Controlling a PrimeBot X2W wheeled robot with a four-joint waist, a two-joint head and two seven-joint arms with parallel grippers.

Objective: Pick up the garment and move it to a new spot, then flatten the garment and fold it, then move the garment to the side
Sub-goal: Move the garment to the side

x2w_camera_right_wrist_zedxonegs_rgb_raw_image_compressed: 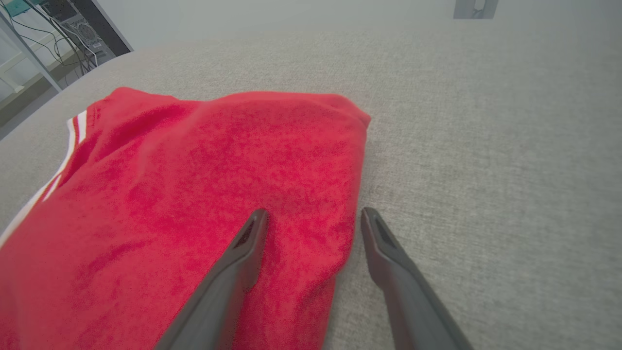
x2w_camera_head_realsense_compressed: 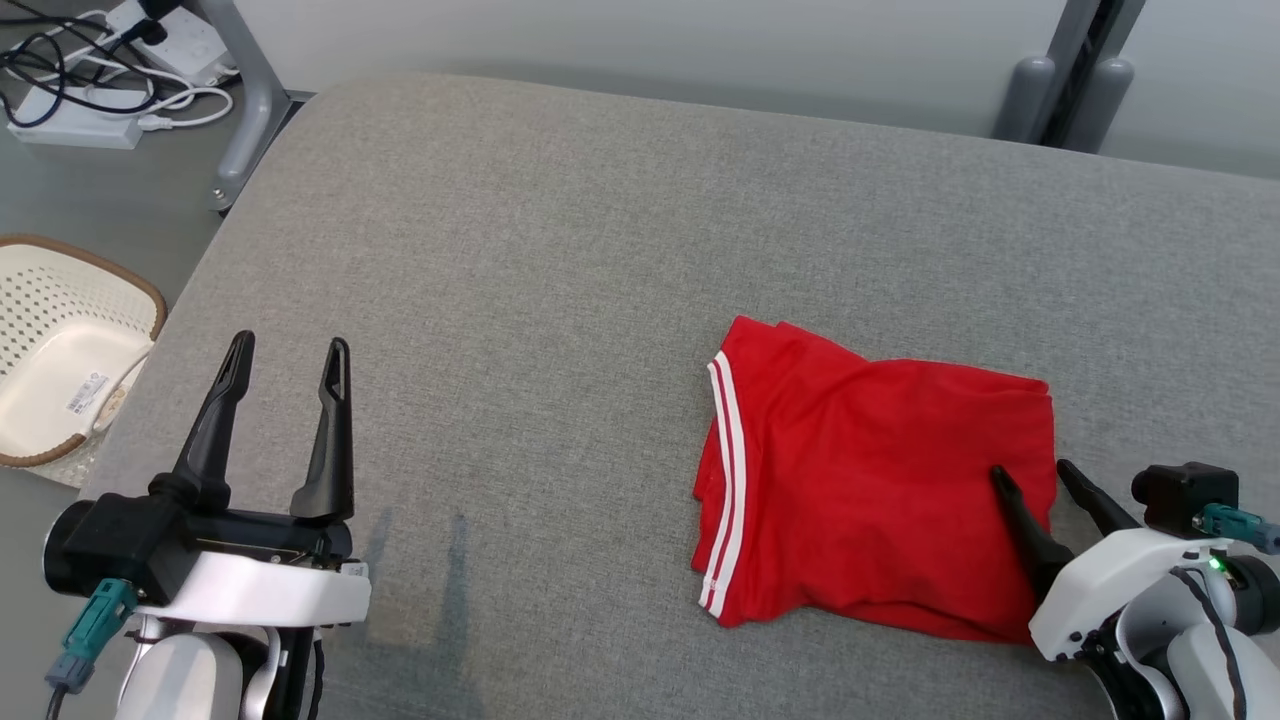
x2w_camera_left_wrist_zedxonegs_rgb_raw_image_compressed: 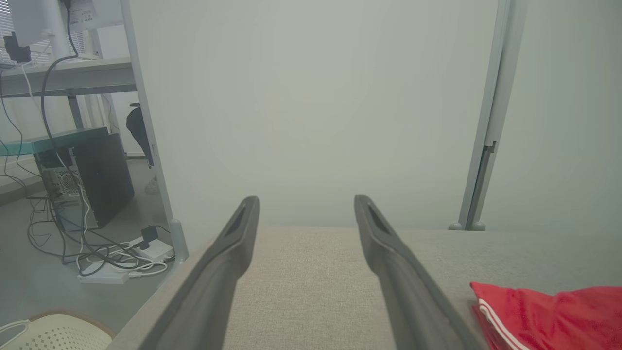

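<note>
I find the right gripper [x2w_camera_head_realsense_compressed: 1028, 468] spread open astride the edge of the garment [x2w_camera_head_realsense_compressed: 860, 480] — closing here could pinch one layer, undoing the fold.

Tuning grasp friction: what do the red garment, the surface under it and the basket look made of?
Red garment: soft knit fabric, probably cotton-type; matte, fuzzy nap, limp folds.
Surface: grey woven cloth, maybe upholstery; coarse matte weave.
Basket: cream plastic, seemingly; moulded perforated walls, slight sheen, brown rim.
</note>
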